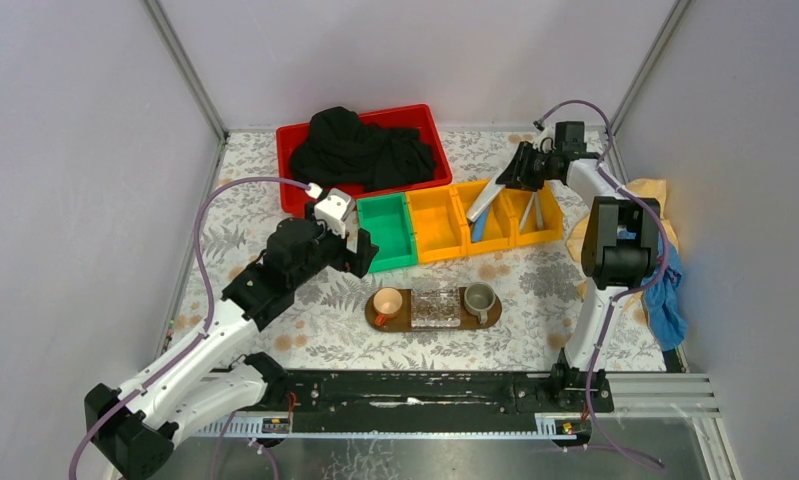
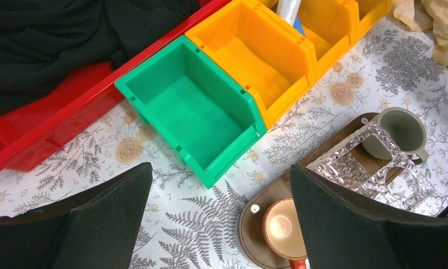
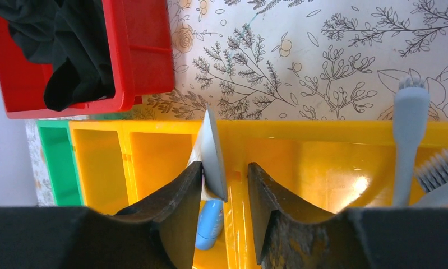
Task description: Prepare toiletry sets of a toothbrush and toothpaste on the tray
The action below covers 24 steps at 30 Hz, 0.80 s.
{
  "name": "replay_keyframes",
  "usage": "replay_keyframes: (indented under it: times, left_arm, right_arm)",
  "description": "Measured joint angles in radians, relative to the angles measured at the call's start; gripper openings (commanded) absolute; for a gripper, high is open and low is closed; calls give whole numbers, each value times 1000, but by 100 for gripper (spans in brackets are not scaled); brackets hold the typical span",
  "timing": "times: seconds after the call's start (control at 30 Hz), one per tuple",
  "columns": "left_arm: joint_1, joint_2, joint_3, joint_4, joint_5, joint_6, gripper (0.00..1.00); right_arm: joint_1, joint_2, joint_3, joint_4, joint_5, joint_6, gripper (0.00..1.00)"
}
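Right wrist view shows me the right tool [image 3: 226,168] half-wide, straddling the flat upper end of the silvery-white toothpaste [image 3: 213,148], which stands tilted in a yellow bin [image 3: 322,131], well apart from the tray [image 2: 246,230] near my wide-open left tool [image 2: 220,171].

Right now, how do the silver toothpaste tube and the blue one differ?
The silver tube sticks up past the yellow bin's rim, between the right gripper's fingers; the blue tube lies low inside, clear of them. Silver is pale grey; blue is bright. Both sit in the same bin.
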Motion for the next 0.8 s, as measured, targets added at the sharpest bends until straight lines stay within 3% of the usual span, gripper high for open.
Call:
replay_keyframes:
  times: [0.43, 0.63, 0.8]
  left_arm:
    - [0, 8, 0, 0, 0, 0, 100]
    - [2, 10, 0, 0, 0, 0, 100]
    - [2, 10, 0, 0, 0, 0, 100]
  right_arm:
    - [-13, 23, 12, 80, -95, 48, 2]
    - [-16, 13, -1, 111, -117, 44, 0]
    - [-21, -97, -58, 109, -118, 22, 0]
